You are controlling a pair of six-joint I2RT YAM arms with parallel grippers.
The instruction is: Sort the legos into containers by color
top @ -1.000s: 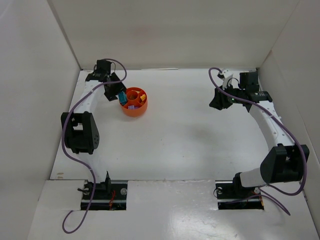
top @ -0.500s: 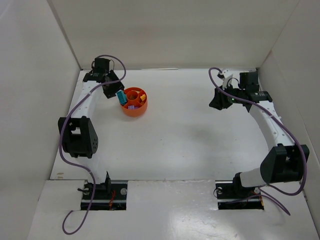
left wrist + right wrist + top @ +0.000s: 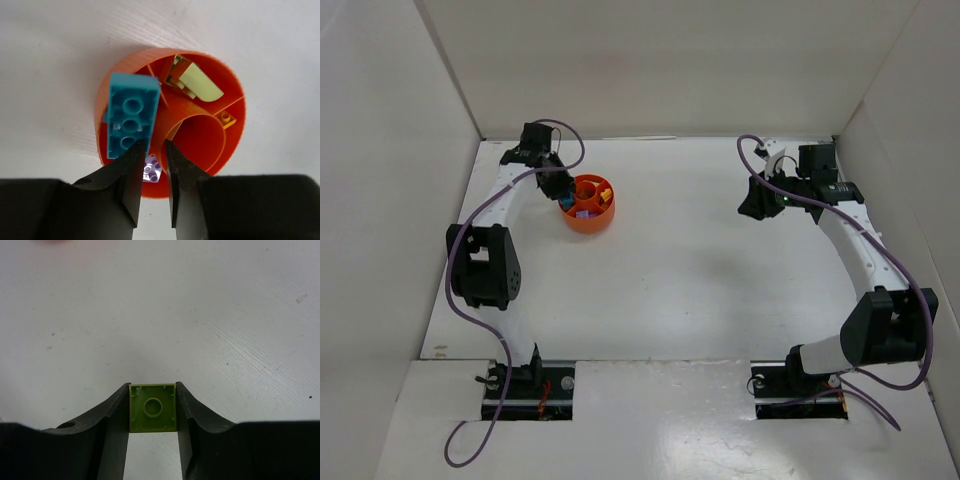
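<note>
The orange-red dish (image 3: 588, 222) sat in the upper left of the overhead view on the white table (image 3: 680, 270); the left gripper (image 3: 560, 188) hung right against its left side. Through the left wrist camera, its two black fingers (image 3: 131, 180) stood up from the bottom of the frame, drawn close with only a slim gap and nothing pinched between them. A cyan brick (image 3: 131, 115) lay hollow side up in the left part of the dish, tilted, its top end leaning over the rim at upper centre-left; its lower end sat right at the left fingertip, and I could not tell whether the two touched. Down through the gap between the fingers showed a small purple brick (image 3: 151, 170) in the bottom compartment; pale yellow pieces (image 3: 200, 84) filled the top compartment; one tiny orange brick (image 3: 226, 118) lay in the right-hand one, beside the round hub (image 3: 197, 142).

The right gripper (image 3: 758, 203) was over in the upper right of the overhead view, well apart from the dish; in its own camera both fingers were clamped on a lime green brick (image 3: 153, 407), hollow side facing the lens, low in the middle of the frame with bare table behind it.
</note>
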